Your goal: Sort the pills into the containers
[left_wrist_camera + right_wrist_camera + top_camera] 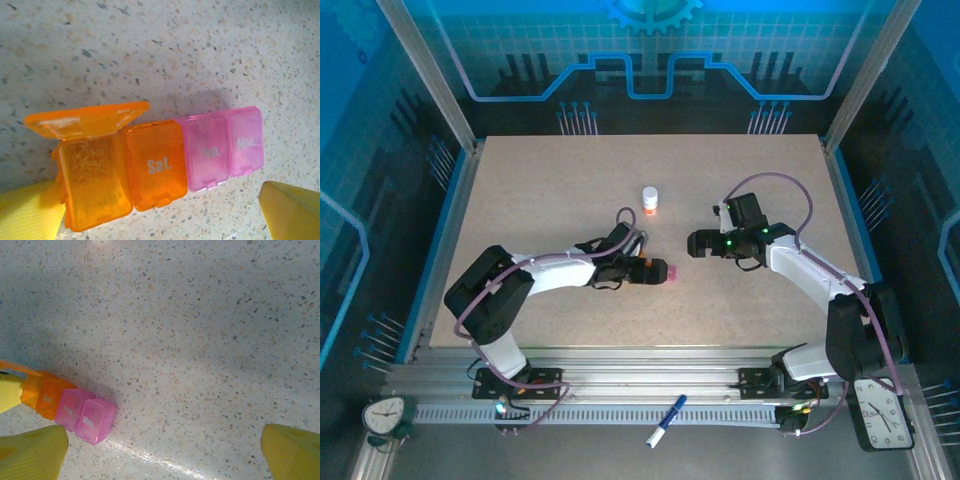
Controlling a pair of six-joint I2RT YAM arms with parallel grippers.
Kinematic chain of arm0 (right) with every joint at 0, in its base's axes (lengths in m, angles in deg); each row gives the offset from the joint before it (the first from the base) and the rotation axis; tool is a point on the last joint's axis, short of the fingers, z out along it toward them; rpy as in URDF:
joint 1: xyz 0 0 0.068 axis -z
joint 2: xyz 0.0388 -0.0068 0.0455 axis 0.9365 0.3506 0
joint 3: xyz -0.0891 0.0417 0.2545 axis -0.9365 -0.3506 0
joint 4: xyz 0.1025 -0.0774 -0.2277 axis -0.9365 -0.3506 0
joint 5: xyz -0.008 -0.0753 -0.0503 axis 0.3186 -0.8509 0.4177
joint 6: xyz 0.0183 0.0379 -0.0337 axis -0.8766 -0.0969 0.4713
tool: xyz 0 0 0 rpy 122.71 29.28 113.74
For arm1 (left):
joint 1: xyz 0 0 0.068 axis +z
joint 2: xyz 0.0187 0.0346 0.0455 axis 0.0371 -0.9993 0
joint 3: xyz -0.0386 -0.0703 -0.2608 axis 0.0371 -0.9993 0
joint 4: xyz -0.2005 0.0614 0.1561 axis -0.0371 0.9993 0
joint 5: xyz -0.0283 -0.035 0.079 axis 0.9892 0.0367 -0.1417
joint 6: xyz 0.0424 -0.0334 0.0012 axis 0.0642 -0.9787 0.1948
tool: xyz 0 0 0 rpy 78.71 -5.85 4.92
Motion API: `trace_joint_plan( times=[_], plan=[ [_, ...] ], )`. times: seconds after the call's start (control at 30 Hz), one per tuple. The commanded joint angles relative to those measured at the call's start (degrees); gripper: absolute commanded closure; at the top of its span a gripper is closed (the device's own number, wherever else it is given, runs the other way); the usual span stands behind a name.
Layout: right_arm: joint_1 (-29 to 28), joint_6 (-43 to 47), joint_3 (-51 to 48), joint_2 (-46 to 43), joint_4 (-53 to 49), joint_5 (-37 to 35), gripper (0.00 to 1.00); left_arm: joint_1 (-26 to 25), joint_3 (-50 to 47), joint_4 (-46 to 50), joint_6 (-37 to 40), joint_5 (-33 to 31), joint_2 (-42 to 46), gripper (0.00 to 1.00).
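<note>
The containers (155,165) are one strip of joined cells lying flat on the speckled table: two orange, then two pink. The leftmost orange cell has its lid (85,120) swung up; the cells marked Sat., Sun. and Mon. are closed. My left gripper (160,220) stands open just in front of the strip, one yellow finger (30,212) at the open orange cell. In the top view the left gripper (642,270) is at the strip (660,270). My right gripper (695,243) hovers open to the strip's right, with the strip (82,412) at its lower left. The pills are out of view.
A small white-capped bottle (650,199) with an orange lower part stands behind the grippers, mid-table. The table (550,180) has open room left, right and behind. A blue and white marker (665,420) lies on the front rail, with clocks (385,415) at the near corners.
</note>
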Motion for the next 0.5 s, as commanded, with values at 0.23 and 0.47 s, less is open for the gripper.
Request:
trace_joint_plan(
  times=[0.23,0.47],
  plan=[
    [1.21,-1.84,2.05,0.67,-1.93,-5.46,0.0,-3.69,4.08,-0.35,-0.88,-0.13,-3.26,0.01],
    [1.55,-0.98,2.8,0.84,-1.53,-6.27,0.0,-4.12,6.64,0.02,-0.74,0.1,-5.15,0.01]
  ],
)
